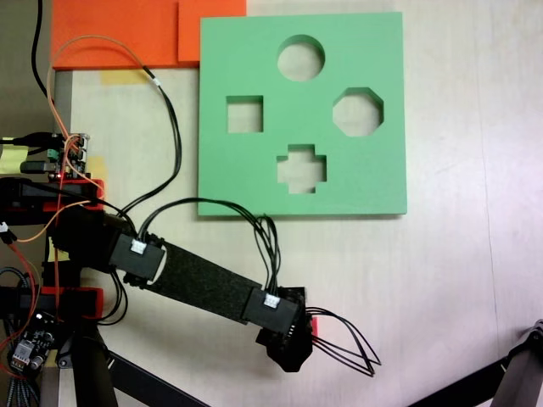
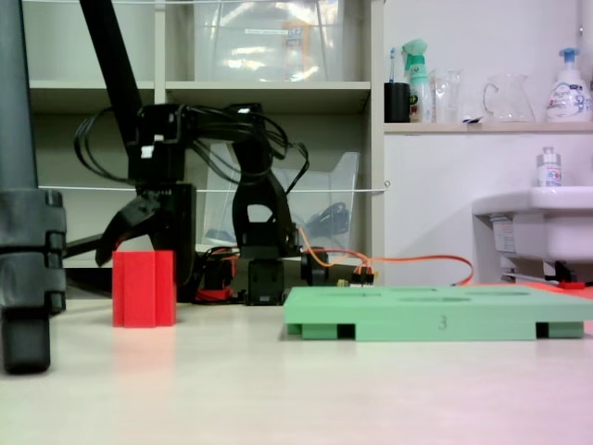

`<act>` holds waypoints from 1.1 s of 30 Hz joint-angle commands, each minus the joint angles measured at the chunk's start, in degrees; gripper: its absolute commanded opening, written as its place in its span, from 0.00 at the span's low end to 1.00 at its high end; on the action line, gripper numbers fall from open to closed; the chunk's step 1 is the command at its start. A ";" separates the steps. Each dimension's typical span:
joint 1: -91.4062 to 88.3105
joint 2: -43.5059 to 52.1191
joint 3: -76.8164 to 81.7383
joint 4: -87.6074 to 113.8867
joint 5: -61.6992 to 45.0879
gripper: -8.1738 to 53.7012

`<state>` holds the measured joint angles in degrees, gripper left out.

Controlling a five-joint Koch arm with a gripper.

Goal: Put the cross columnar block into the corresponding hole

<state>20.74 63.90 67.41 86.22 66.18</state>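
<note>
The cross columnar block (image 2: pixel 144 289), bright red, stands upright on the table left of the green board (image 2: pixel 435 320). In a fixed view from above only a red sliver of the block (image 1: pixel 313 325) shows beside the black gripper (image 1: pixel 293 346), which hangs right over it. From the side, the gripper (image 2: pixel 145 252) is open, its jaws spread wider than the block and down around its top; contact cannot be told. The corresponding hole (image 1: pixel 301 167), plus-shaped, lies near the front edge of the green board (image 1: pixel 237 174), well beyond the gripper and empty.
The board also has a round cutout (image 1: pixel 301 58), a square cutout (image 1: pixel 244 114) and an octagonal cutout (image 1: pixel 358 111). Orange foam sheets (image 1: pixel 119 34) lie at the back left. The arm's base and cables (image 1: pixel 59 170) sit left. A dark stand leg (image 1: pixel 519 373) is at lower right.
</note>
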 commanded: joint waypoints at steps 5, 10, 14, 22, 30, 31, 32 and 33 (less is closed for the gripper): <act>0.18 -0.79 -2.29 -1.23 -1.32 0.97; -0.44 -3.69 -1.49 -0.70 -1.85 0.68; 0.26 -4.13 -0.88 1.32 -2.20 0.54; -0.09 -3.52 -1.76 6.50 -2.20 0.37; -2.11 6.15 -2.02 11.69 -1.76 0.36; -3.16 9.14 -2.02 12.30 -0.62 0.36; -4.48 12.13 -2.20 12.66 0.97 0.36; -5.63 13.80 -2.46 13.01 2.20 0.36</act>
<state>16.00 72.25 66.36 94.39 65.48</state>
